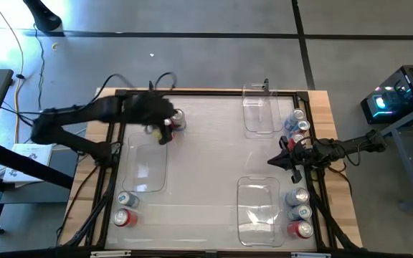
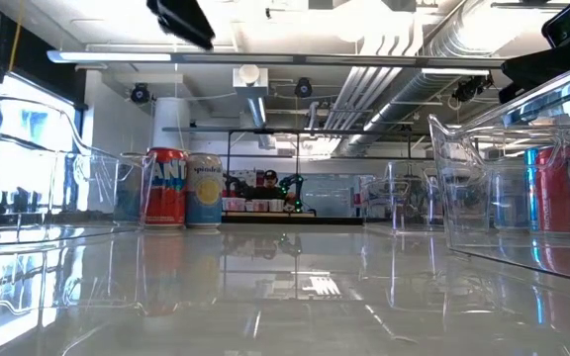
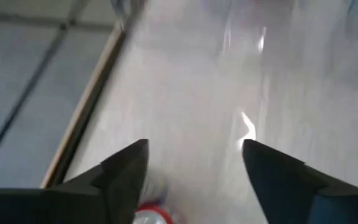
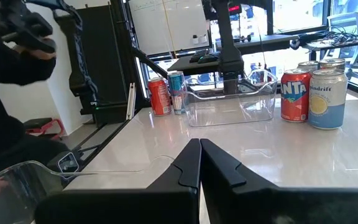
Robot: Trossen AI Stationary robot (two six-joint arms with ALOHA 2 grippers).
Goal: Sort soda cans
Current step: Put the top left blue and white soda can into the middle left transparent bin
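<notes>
Cans (image 1: 297,203) on my table (image 1: 206,154) stand in groups: two near the front-left corner, several along the right edge, and a few at the far left. Left gripper (image 1: 165,132) moves high above those cans, fingers (image 3: 126,171) apart and empty; it looks like an approach to a pick, though the wrist view is blurred. Right gripper (image 4: 199,163) waits at the right edge, closed together. Next I judge a move down, then the pick.

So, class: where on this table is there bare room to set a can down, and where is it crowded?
Free: the middle of the table, between the three clear bins. Crowded: the right edge, where cans flank the right gripper, and around the left gripper.
</notes>
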